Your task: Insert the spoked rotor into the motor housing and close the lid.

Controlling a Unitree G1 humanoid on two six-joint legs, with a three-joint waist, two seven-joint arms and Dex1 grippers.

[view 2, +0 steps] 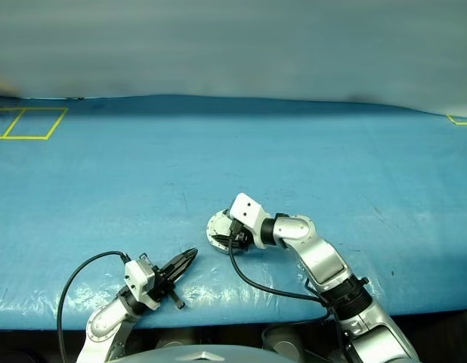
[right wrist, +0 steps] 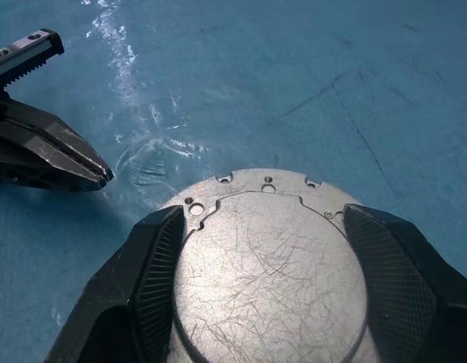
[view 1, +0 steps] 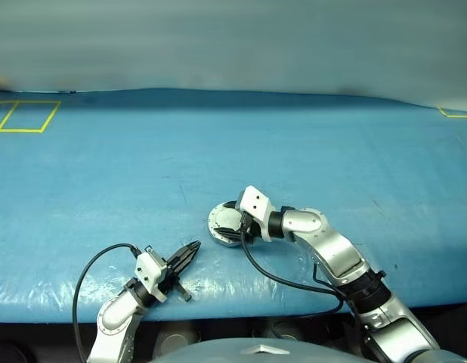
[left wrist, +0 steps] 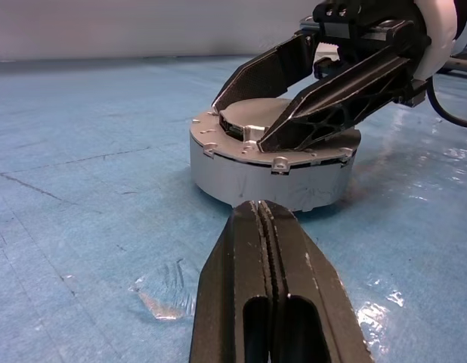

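Note:
The motor housing (view 1: 221,227) is a round silver cup standing on the blue table, with its flat silver lid (right wrist: 267,265) lying on top. My right gripper (view 1: 232,224) reaches over it from the right, and its fingers (left wrist: 335,102) press against both sides of the lid's raised plate. My left gripper (view 1: 196,247) is shut and holds nothing. It lies level just in front and left of the housing, with its tips (left wrist: 258,208) a short way from the silver wall (left wrist: 241,170). The spoked rotor is hidden.
Blue sheeting (view 1: 218,151) covers the table, and its front edge (view 1: 241,306) runs close below both arms. Yellow tape squares mark the far left (view 1: 26,117) and far right (view 1: 456,113). A black cable (view 1: 282,281) hangs from my right wrist.

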